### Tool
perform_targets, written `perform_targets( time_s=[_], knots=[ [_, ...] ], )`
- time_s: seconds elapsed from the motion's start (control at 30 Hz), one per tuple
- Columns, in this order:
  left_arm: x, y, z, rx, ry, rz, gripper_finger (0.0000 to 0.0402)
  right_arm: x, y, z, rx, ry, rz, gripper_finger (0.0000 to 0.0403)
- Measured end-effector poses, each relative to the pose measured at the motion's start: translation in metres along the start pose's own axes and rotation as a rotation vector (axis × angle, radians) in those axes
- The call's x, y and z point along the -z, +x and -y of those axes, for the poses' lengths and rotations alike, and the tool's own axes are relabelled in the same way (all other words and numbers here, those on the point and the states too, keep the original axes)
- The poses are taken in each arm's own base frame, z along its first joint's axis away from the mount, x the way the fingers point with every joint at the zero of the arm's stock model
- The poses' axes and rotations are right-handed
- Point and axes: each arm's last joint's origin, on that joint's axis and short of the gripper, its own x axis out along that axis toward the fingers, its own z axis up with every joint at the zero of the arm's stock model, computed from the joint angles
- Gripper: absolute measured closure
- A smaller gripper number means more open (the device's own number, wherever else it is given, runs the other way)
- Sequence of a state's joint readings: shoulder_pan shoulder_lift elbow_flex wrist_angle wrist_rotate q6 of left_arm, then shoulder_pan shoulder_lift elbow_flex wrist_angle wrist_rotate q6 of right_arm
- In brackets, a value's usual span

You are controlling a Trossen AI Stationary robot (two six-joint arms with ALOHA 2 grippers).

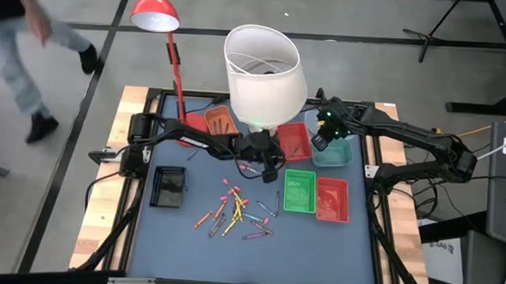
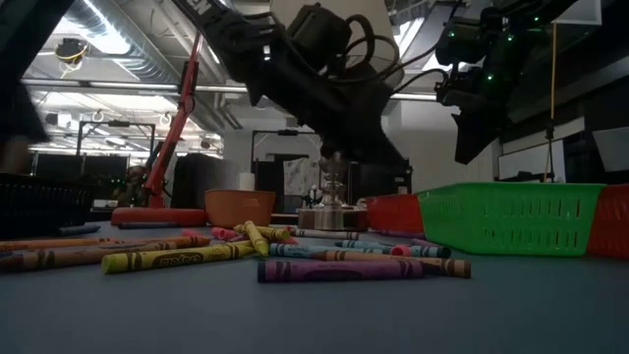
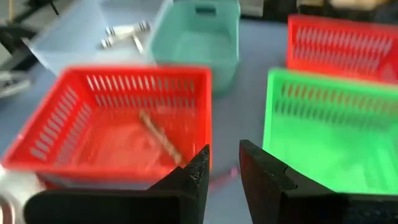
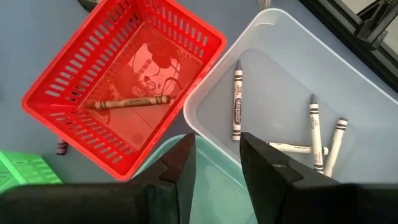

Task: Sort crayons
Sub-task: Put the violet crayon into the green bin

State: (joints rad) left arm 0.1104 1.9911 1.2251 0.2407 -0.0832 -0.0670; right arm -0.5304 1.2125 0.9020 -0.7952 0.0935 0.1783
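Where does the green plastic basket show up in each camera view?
High view: green slotted plastic basket, right of centre.
Low view: right foreground.
Left wrist view: beside the red slotted basket.
Right wrist view: only a corner, past that red basket.
Shared landmark: the red basket holding one brown crayon.

Two red baskets (image 3: 112, 118), one green basket (image 3: 329, 130)

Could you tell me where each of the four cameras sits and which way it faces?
High view: overhead, looking straight down; table, both arms.
Low view: table height, level past crayons; arms above.
Left wrist view: left gripper, open, faces red tray.
Right wrist view: right gripper, open, above clear bin.
Shared: both wrist views show the brown crayon in that tray.
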Motion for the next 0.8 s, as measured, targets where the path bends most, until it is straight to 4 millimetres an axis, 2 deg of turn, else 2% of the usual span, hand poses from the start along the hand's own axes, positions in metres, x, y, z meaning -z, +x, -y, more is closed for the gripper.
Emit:
perform_targets(
  time_s=[0.23,0.43,0.8],
  knots=[
    [0.015,-0.003,0.000,-0.017,0.069,-0.162,0.0329,0.000,0.000,0.000,0.000,0.000,0.000,0.0279],
    [0.019,-0.001,-0.009,-0.119,0.064,-0.192,0.0329,0.000,0.000,0.000,0.000,0.000,0.001,0.0279],
    [0.042,0.028,-0.014,-0.164,-0.051,-0.139,0.0329,-0.001,0.000,0.000,-0.002,0.001,0.012,0.0279]
  ],
)
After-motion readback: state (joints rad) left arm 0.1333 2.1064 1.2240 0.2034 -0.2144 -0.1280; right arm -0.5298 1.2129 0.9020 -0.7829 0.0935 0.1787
